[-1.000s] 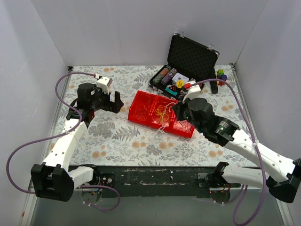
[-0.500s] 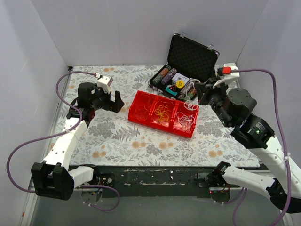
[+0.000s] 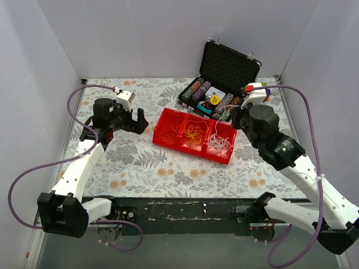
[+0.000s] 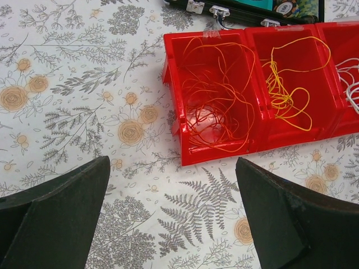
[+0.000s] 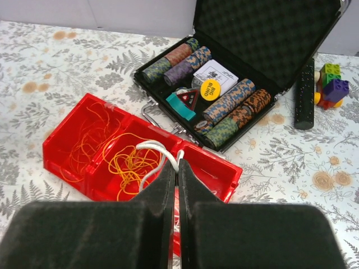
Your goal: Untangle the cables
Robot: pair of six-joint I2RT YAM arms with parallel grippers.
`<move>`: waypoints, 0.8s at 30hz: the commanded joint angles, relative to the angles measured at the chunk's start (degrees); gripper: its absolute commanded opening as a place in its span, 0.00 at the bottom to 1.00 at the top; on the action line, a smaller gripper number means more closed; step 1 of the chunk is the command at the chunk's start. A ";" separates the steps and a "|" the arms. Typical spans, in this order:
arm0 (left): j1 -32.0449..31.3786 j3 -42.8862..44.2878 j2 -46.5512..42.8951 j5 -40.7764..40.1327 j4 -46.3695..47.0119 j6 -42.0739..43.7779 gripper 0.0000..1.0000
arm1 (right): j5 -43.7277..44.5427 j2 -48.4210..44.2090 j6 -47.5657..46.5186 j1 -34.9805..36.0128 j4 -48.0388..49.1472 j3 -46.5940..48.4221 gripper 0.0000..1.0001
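Right claw [image 5: 177, 163] clamped on white cable [image 5: 150, 145] looping toward 10 o'clock, left claw [image 4: 172, 163] apart, orange cables [image 4: 216, 112] at 1 o'clock

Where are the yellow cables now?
In the top view, the yellow cables lie in the middle compartment of the red tray, between the orange cables at left and white cables at right.

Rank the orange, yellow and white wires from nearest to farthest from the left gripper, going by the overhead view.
From the left gripper, looking across the red tray:
1. orange wires: left compartment, right beside the gripper.
2. yellow wires: middle compartment.
3. white wires: right compartment, at the far end.
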 commanded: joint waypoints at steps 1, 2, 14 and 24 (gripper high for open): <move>0.12 2.04 -0.06 0.96 -0.45 -0.08 0.95 | -2.08 0.27 -0.35 -3.15 6.18 -0.85 0.01; 0.12 2.04 -0.06 0.96 -0.45 -0.08 0.96 | -2.17 0.44 -0.52 -3.68 6.53 -1.20 0.01; 0.21 1.25 0.03 0.96 -0.19 -0.08 0.96 | -8.31 4.31 4.21 -9.92 7.49 -13.14 0.01; 0.12 1.95 0.82 0.88 -0.36 -0.96 0.96 | -16.84 7.30 9.58 -10.10 11.63 -25.02 0.01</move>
